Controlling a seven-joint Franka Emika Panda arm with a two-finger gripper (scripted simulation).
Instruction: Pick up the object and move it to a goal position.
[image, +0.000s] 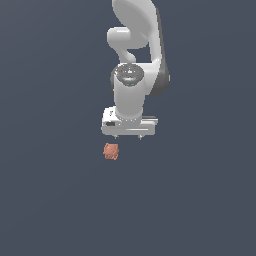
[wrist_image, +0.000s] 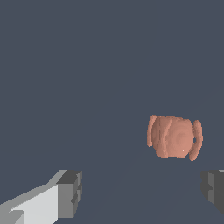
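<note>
Object (image: 111, 151) sits centre frame in the exterior view, just below and slightly left of the gripper (image: 128, 137), apart from it, not between its fingers (wrist_image: 70, 192).

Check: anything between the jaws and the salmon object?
Nothing. In both views only bare dark surface separates the open gripper from the object; the object sits off to one side, not between the jaws.

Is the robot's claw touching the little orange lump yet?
Apart. The wrist view shows the lump clear of both fingers, with bare floor between; the gripper is open.

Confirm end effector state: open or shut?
Open. In the wrist view the end effector fingers stand wide apart, empty; the object lies beyond them.
</note>
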